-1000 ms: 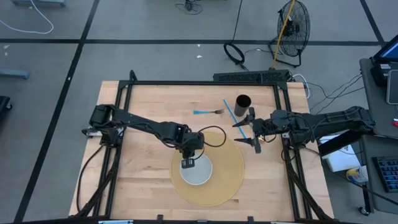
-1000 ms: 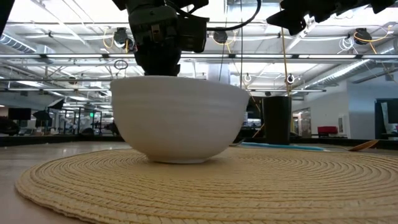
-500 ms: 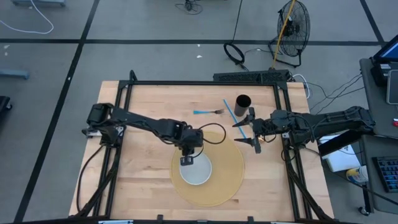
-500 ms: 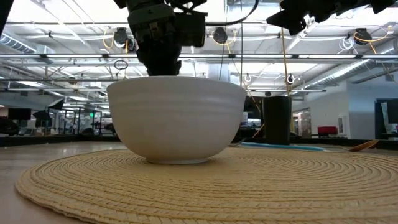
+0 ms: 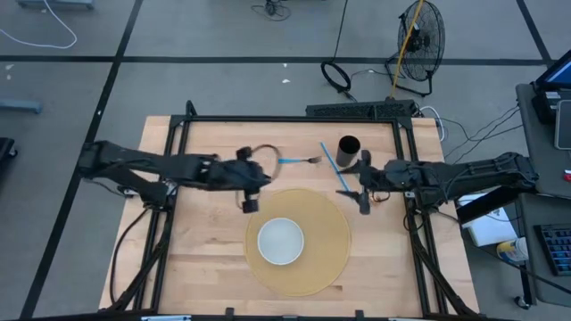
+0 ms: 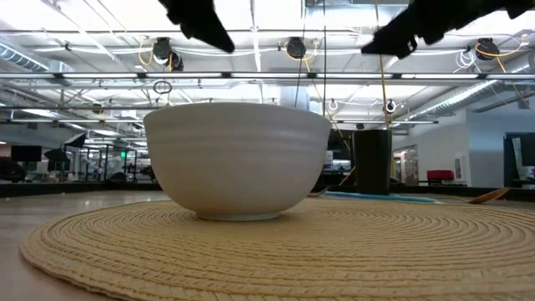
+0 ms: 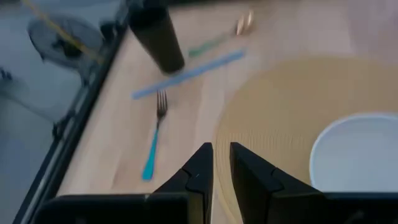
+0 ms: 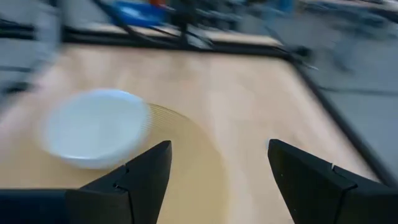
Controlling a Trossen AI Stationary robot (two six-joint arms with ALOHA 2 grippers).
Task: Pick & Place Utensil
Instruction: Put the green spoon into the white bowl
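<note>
On the table (image 5: 196, 259) were 1 bowl (image 5: 281, 241), 1 round woven mat (image 5: 330, 241), 1 dark cup (image 5: 349, 147), 1 blue-handled fork (image 5: 299, 160) and 1 blue straw (image 5: 335, 165). The bowl sat on the mat, empty. The fork lay flat on the bare wood beyond the mat, near the straw and cup, with neither gripper touching it. 2 arms were present. The left gripper (image 5: 249, 204) hung over the wood just off the mat's edge, away from the bowl; its fingers (image 7: 200, 168) stood close together with a narrow gap, holding nothing. The right gripper (image 5: 357, 189) was at the mat's far right edge, close to the straw, with its fingers (image 8: 146, 171) spread wide and empty.
</note>
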